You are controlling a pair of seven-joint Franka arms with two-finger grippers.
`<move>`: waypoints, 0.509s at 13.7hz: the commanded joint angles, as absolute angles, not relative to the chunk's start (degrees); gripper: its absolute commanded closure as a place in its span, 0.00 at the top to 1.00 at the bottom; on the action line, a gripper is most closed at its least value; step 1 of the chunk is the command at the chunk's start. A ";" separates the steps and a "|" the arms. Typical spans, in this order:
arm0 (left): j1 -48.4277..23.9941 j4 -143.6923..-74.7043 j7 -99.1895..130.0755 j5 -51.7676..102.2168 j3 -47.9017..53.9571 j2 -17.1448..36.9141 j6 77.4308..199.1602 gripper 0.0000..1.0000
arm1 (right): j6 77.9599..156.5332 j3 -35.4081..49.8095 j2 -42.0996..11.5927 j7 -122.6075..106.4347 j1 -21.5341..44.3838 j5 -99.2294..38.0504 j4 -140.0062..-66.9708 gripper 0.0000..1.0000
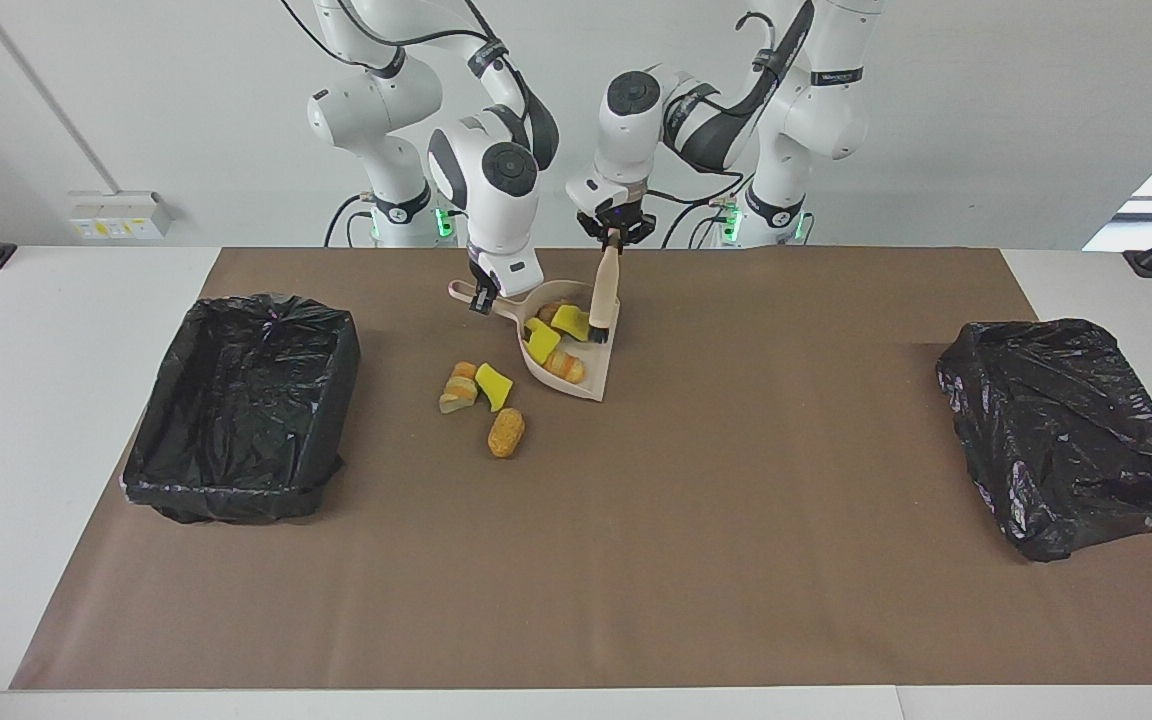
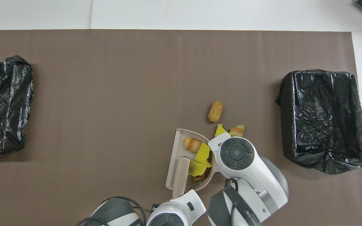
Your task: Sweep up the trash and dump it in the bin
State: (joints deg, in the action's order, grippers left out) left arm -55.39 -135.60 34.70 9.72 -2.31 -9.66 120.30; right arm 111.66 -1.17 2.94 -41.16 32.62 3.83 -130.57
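A pale pink dustpan (image 1: 593, 368) (image 2: 174, 147) rests on the brown mat, and my right gripper (image 1: 481, 298) is shut on its handle. My left gripper (image 1: 614, 236) is shut on the top of the beige brush (image 1: 604, 290) (image 2: 180, 175), whose black bristles stand inside the pan. Trash in the pan: yellow sponge chunks (image 1: 570, 320) (image 2: 203, 153) and croissant bits (image 1: 564, 365) (image 2: 192, 144). On the mat beside the pan lie a croissant bit (image 1: 456, 388) (image 2: 237, 130), a yellow sponge chunk (image 1: 493, 386) and a bread piece (image 1: 506, 432) (image 2: 215, 111). In the overhead view both grippers are hidden under their wrists.
A black-lined bin (image 1: 241, 405) (image 2: 322, 116) stands at the right arm's end of the table. At the left arm's end sits another bin (image 1: 1066, 430) (image 2: 2, 103), wrapped in a black bag. The mat reaches out wide, farther from the robots than the pan.
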 commanded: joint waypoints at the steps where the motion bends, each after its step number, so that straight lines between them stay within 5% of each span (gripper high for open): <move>1: -51.25 -134.47 30.86 9.06 -2.20 -10.89 116.38 0.00 | 112.15 -0.97 2.90 -39.29 31.99 5.01 -130.96 0.00; 7: -51.24 -134.21 31.20 8.79 -2.20 -15.20 109.61 0.00 | 111.71 -0.97 3.42 -38.76 31.47 4.92 -129.99 0.00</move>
